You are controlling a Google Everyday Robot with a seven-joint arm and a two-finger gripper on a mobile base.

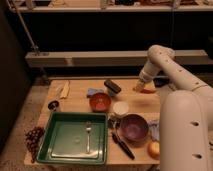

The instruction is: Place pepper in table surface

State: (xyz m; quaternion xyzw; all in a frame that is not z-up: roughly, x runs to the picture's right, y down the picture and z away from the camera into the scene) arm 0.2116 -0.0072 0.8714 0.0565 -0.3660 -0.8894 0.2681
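Note:
The pepper (147, 91), small and orange-red, hangs just above the far right part of the tan wooden table surface (75, 102). My gripper (140, 87) points down at the end of the white arm and is shut on the pepper. The arm's bulky white body fills the right side of the view and hides the table's right edge.
An orange bowl (100, 102), a white cup (120, 108) and a purple bowl (133, 127) stand mid-table. A green tray (60, 145) with a fork (88, 132) sits front left. A black block (112, 86), blue cloth (92, 92), grapes (34, 137) and a yellow-orange fruit (154, 148) lie around.

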